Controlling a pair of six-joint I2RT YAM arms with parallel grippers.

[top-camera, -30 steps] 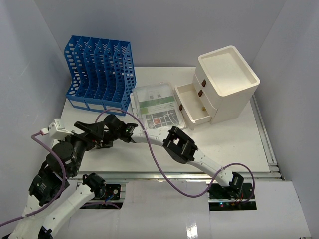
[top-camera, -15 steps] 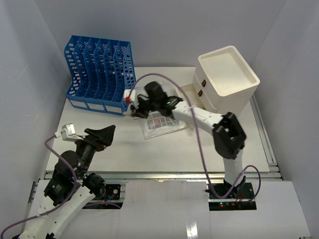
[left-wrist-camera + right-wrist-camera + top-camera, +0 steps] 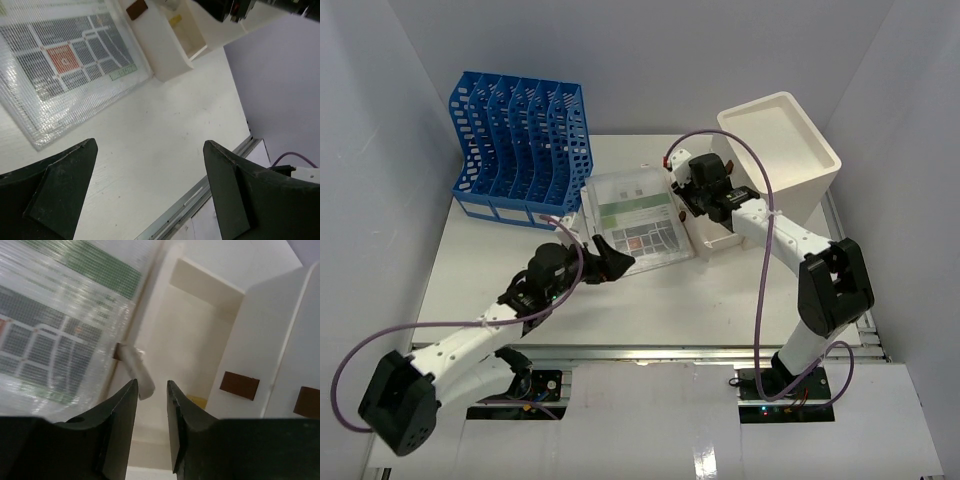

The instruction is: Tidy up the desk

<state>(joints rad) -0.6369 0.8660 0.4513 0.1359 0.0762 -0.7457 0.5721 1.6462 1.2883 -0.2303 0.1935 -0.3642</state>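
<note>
Wrist views show left hand (image 3: 150, 145) wide, right hand (image 3: 152, 383) narrow over drawer (image 3: 195, 340).

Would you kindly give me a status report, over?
Left tool open, low over the desk. Right tool slightly parted above open drawer, small white piece at its tips. Mesh pouch lies beside drawer.

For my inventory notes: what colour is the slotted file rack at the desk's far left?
The file rack is blue, seen best in the top external view.
</note>
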